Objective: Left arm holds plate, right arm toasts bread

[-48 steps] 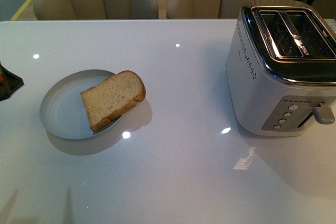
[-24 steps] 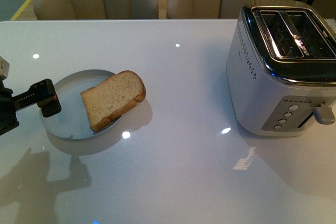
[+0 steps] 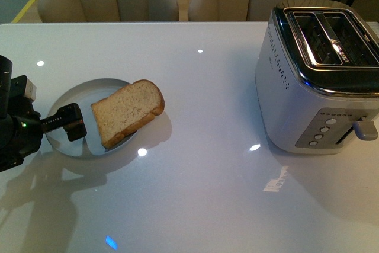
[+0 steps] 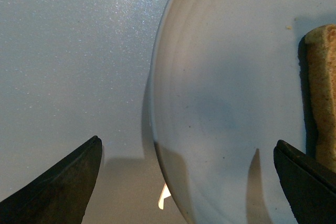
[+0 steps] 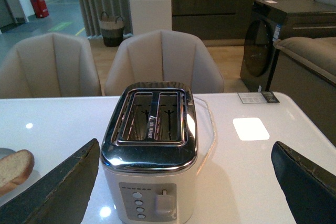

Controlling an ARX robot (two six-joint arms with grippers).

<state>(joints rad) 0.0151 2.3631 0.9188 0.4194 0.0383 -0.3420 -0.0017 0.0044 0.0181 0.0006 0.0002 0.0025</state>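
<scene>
Left gripper gapes astride the plate rim by the bread, right gripper gapes; toaster lettering unreadable

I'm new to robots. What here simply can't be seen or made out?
Left wrist view: the frame cuts off all but the tips of the left tool and one crust edge of the bread.
Front view: the bread hides part of the plate; the frame cuts off the right side of the toaster; the right tool is outside it.
Toaster button markings: too small in either view.
</scene>
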